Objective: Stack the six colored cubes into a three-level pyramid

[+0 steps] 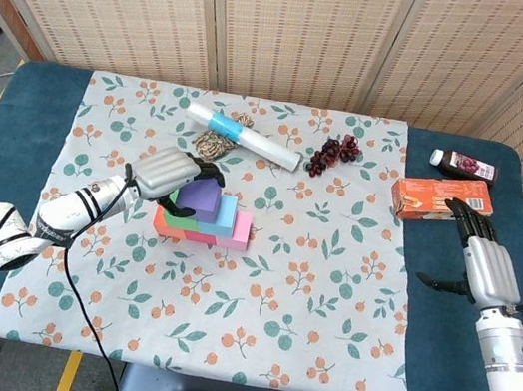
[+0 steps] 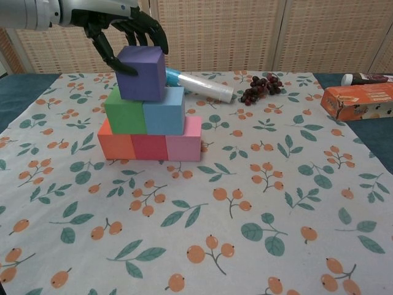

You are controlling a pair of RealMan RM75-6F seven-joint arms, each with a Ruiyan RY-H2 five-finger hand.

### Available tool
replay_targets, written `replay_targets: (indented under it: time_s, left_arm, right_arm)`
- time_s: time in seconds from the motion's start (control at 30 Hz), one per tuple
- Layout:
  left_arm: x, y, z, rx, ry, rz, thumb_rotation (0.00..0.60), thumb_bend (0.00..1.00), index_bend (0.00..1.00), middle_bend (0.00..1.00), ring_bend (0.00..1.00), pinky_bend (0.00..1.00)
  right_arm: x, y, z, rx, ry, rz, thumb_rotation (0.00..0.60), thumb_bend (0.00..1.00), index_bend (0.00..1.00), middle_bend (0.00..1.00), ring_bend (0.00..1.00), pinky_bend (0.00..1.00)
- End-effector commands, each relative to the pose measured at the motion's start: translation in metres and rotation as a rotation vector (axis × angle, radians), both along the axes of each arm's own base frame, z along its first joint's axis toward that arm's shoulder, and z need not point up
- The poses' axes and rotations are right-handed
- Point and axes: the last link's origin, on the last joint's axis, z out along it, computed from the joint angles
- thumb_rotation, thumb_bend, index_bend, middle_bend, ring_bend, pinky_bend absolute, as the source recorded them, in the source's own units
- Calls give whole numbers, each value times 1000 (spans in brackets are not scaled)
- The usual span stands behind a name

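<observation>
Chest view: the left hand (image 2: pixel 123 31) grips the purple cube (image 2: pixel 142 73), which sits atop the green cube (image 2: pixel 125 110) and blue cube (image 2: pixel 164 110). Below them lie the orange cube (image 2: pixel 115 146), red cube (image 2: pixel 149 147) and pink cube (image 2: pixel 184 146). In the head view, the right hand (image 1: pixel 482 257) hovers with fingers apart, holding nothing, near an orange box (image 1: pixel 441 200).

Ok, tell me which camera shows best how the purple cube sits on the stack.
The chest view: it shows the purple cube side-on, resting across the green cube and blue cube, with the left hand gripping it from above. The head view looks down, so the hand covers part of the cube and the seating is hard to judge.
</observation>
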Motion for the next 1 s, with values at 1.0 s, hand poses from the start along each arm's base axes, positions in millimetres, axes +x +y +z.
replay_targets:
  time_s: [1.0]
  left_arm:
    - [-6,1,-3,9,3,24,600,321,290,344,319,341]
  right_arm:
    - [0,-1,-1,3,1,-6,600,0,0,30,0,0]
